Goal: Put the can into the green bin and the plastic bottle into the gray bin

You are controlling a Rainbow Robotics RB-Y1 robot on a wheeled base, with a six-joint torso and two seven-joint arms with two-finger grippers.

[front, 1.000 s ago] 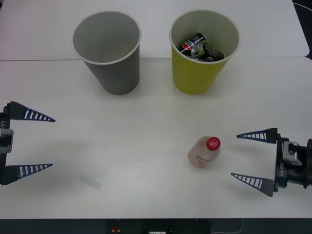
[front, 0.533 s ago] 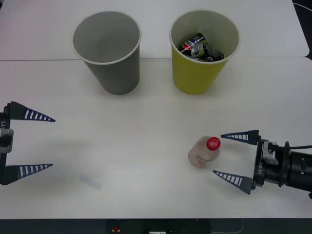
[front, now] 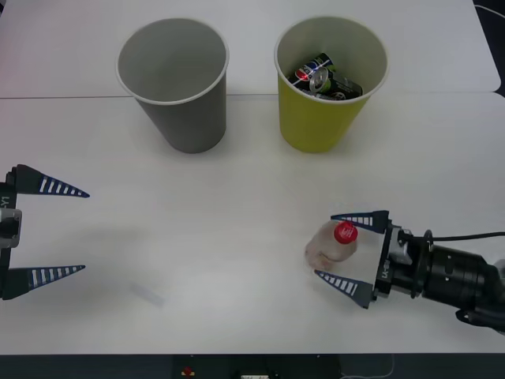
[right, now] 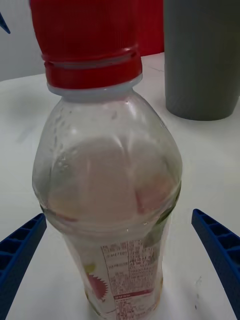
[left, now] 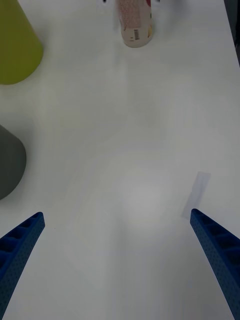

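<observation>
The plastic bottle [front: 328, 246] stands upright on the white table, clear with a red cap [front: 345, 232]. My right gripper [front: 323, 245] is open, one finger on each side of the bottle and neither touching it. Up close, the bottle [right: 107, 175] stands between the two blue fingers [right: 20, 250]. The gray bin [front: 172, 83] stands at the back left and holds nothing. Beside it, the green bin [front: 327, 95] has crushed cans [front: 323, 77] inside. My left gripper [front: 87, 231] waits open at the table's left edge.
A small strip of clear tape [front: 147, 294] lies on the table near the front left, also seen as tape [left: 196, 194] in the left wrist view. The table's front edge [front: 252, 354] runs close below both grippers. A seam [front: 63, 97] crosses the table behind the bins.
My right gripper has slid left along the table until its open fingers straddle the bottle. The bottle, the bins and the left arm have not moved.
</observation>
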